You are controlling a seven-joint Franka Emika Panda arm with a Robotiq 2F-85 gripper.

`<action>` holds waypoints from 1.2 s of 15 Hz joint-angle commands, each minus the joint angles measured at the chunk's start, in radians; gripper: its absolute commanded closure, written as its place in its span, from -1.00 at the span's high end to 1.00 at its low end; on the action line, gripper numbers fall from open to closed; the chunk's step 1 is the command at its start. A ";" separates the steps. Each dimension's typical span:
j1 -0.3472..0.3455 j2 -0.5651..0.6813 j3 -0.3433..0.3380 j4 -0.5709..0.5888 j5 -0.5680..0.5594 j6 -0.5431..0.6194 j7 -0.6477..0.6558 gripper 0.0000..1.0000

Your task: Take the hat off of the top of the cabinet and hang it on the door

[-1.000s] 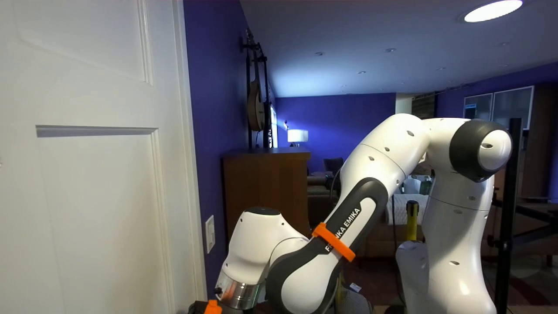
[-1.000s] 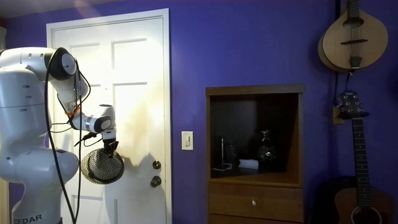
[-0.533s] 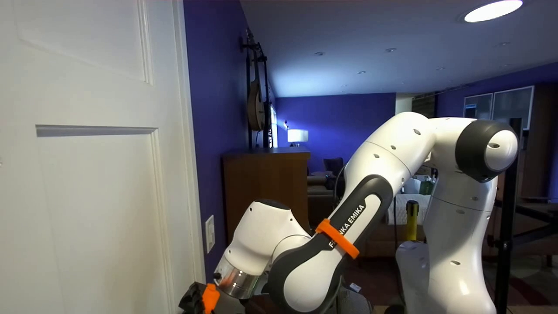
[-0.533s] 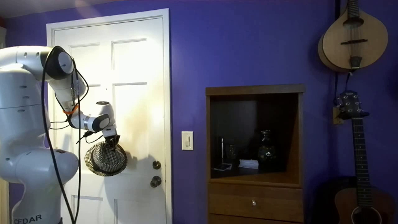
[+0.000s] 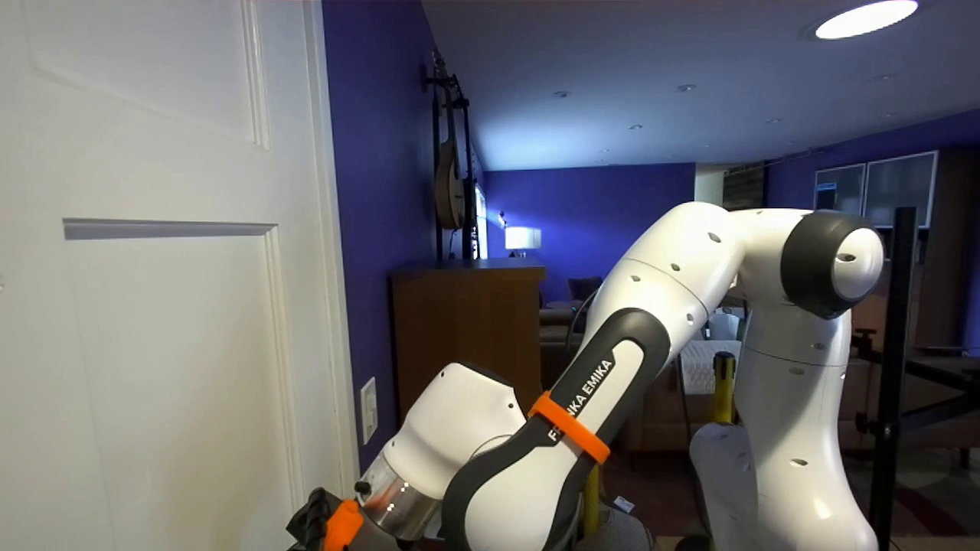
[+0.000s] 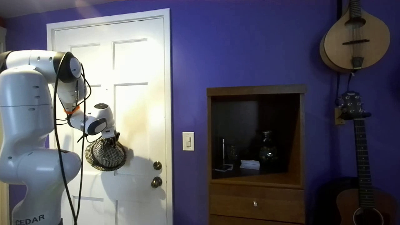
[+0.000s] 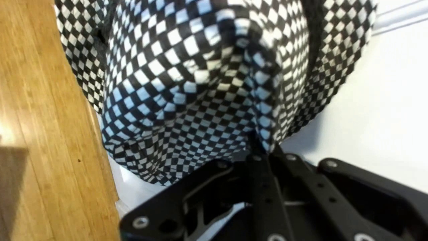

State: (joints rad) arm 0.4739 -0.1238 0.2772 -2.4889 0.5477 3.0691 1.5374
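The hat (image 6: 106, 155) is black-and-white checkered with a dark band. It also fills the upper wrist view (image 7: 187, 77), crown toward me. My gripper (image 7: 262, 147) is shut on a pinched fold of the crown and holds the hat in the air, brim tilted, in front of the white panelled door (image 6: 137, 115). In an exterior view the gripper (image 5: 325, 522) is at the bottom edge near the door (image 5: 176, 367); the hat is out of view there. The brown wooden cabinet (image 6: 256, 90) (image 5: 467, 329) stands right of the door, and also shows behind the arm.
Two round knobs (image 6: 157, 173) sit at the door's right edge. A light switch (image 6: 188, 141) is on the purple wall between door and cabinet. Loose black cables (image 6: 56, 125) hang along the arm. A mandolin (image 6: 356, 40) and guitar (image 6: 359, 156) are right of the cabinet.
The gripper and hat have risen a little and moved closer to the door. The wrist has tilted, pointing the gripper more toward the door. The hat stays held.
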 commanded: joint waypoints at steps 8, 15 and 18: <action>0.043 0.226 0.001 0.205 0.196 0.108 -0.157 -0.98; 0.002 0.295 0.048 0.271 0.212 0.086 -0.121 -0.98; -0.009 0.309 0.054 0.268 0.207 0.080 -0.108 -0.98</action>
State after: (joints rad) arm 0.4986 0.1387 0.3128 -2.2679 0.7598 3.1340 1.4129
